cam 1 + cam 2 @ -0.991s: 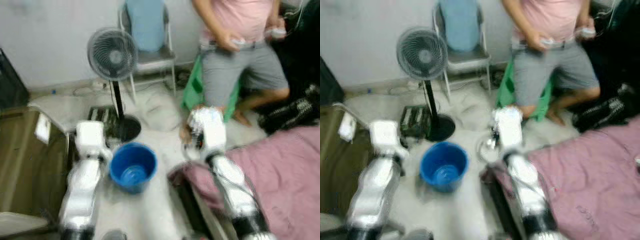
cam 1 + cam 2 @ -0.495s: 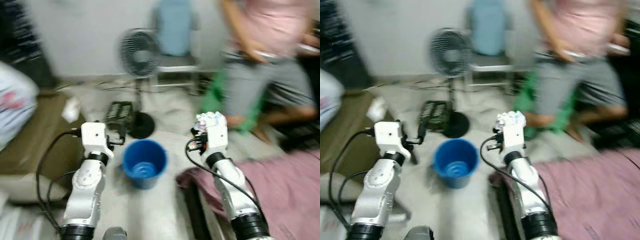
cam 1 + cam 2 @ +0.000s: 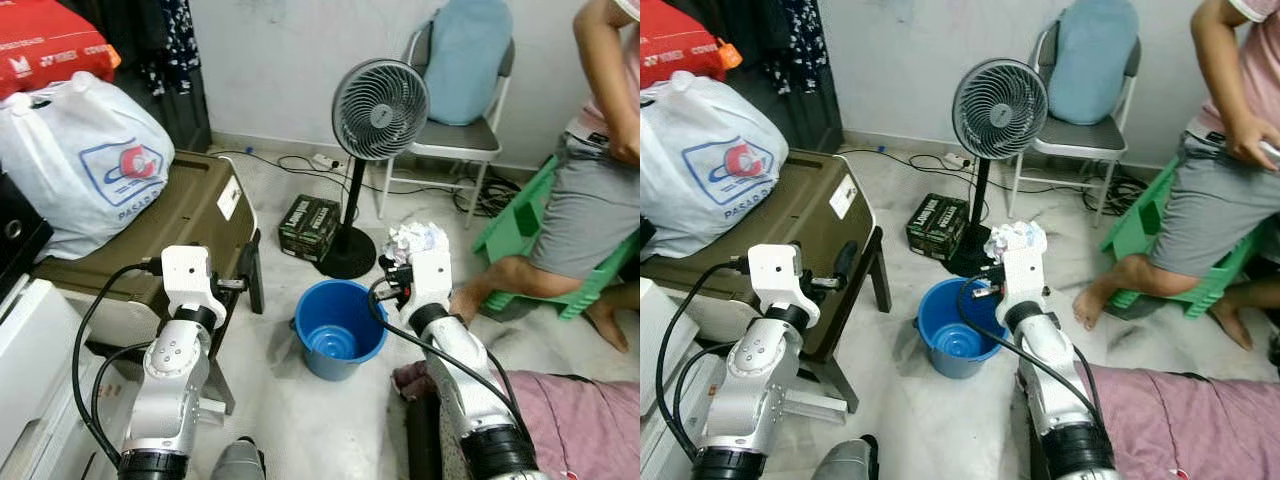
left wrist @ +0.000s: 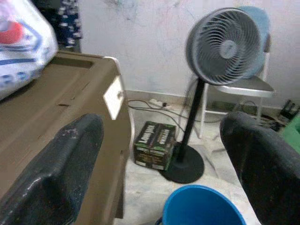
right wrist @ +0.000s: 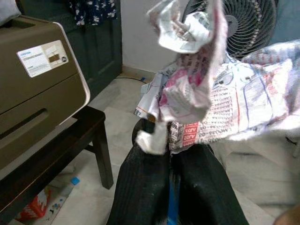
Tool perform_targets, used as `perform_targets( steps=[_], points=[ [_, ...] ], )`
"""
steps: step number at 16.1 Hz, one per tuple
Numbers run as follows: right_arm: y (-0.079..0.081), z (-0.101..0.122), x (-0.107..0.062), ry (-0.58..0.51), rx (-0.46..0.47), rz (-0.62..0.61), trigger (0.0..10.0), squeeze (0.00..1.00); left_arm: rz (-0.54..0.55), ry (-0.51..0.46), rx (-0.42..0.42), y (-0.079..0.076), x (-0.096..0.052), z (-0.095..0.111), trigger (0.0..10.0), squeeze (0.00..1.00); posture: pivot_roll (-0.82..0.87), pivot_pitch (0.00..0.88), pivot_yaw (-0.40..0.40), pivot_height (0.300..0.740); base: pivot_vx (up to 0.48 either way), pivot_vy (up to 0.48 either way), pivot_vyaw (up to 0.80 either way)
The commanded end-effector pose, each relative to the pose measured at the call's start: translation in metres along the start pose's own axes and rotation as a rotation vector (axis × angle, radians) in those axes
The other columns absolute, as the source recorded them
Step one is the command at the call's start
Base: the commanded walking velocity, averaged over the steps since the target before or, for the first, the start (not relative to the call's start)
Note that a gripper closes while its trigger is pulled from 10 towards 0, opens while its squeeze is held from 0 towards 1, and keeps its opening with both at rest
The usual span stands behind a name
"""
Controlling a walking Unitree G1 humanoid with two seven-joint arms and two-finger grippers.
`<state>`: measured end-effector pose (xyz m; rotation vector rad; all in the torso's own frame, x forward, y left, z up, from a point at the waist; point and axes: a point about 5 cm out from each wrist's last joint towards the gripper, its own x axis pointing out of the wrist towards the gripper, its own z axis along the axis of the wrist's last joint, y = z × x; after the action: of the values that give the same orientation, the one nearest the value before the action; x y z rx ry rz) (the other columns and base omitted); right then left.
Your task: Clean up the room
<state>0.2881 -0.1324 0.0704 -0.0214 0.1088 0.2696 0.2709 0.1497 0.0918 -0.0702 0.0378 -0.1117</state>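
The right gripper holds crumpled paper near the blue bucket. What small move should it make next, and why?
Probably shift the right gripper a little toward the robot's left, over the blue bucket, before opening. Its fingers are shut on the crumpled paper, which seems to sit above the bucket's right rim, not its middle. The left gripper is open and idle.

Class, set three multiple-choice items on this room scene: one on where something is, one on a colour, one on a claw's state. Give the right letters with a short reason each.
1. Where does the bucket stand?
A. on the chair
B. on the floor before the fan
C. on the brown cabinet

2. What colour is the bucket?
A. blue
B. red
C. yellow

3. What is the right claw doing?
A. hanging open
B. gripping the fan pole
C. shut on crumpled paper

Answers: B, it sits on the tiles near the fan's base; A, its wall is plainly blue; C, the wrist view shows both fingers pinching the paper.
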Motion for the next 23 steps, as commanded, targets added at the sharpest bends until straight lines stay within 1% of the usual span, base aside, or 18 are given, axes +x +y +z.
perform_targets(
  steps=[1, 2, 5, 8, 10, 14, 23],
  points=[
    [-0.0038, 0.0026, 0.0006, -0.006, -0.013, -0.007, 10.0, 0.0, -0.017, 0.01, -0.002, -0.0022, 0.0003, -0.0005, 10.0, 0.0, 0.02, 0.0, -0.043, 0.74, 0.0, 0.0, 0.0],
    [-0.0034, 0.0028, 0.0006, -0.009, -0.018, -0.004, 10.0, 0.0, -0.032, 0.021, 0.003, -0.0014, -0.0021, -0.0031, 10.0, 0.0, 0.02, 0.0, -0.046, 0.74, 0.0, 0.0, 0.0],
    [-0.0017, 0.0032, 0.001, -0.015, -0.025, 0.006, 10.0, 0.0, -0.04, 0.028, -0.003, 0.0024, -0.0029, -0.0042, 10.0, 0.0, 0.02, 0.0, -0.046, 0.74, 0.0, 0.0, 0.8],
    [-0.0016, 0.0032, 0.0014, -0.016, -0.019, 0.005, 10.0, 0.0, -0.066, 0.012, -0.027, -0.002, -0.0019, -0.0018, 10.0, 0.0, 0.02, 0.0, -0.045, 0.74, 0.0, 0.0, 0.0],
    [-0.0018, 0.0031, 0.0015, -0.016, -0.022, 0.007, 10.0, 0.0, -0.079, 0.016, -0.032, -0.0047, -0.0019, -0.0027, 10.0, 0.0, 0.02, 0.0, -0.045, 0.74, 0.246, 0.0, 0.0],
    [-0.0018, 0.0036, 0.0018, -0.02, -0.023, 0.008, 10.0, 0.0, -0.085, 0.015, -0.039, -0.0042, -0.001, -0.0023, 10.0, 0.0, 0.02, 0.0, -0.042, 0.74, 0.281, 0.0, 0.0],
    [-0.0024, 0.0052, 0.0029, -0.028, -0.02, 0.01, 10.0, 0.0, -0.068, 0.027, -0.042, -0.0025, -0.0008, -0.0047, 10.0, 0.0, 0.02, 0.0, -0.041, 0.74, 0.281, 0.0, 0.0]
  ],
)
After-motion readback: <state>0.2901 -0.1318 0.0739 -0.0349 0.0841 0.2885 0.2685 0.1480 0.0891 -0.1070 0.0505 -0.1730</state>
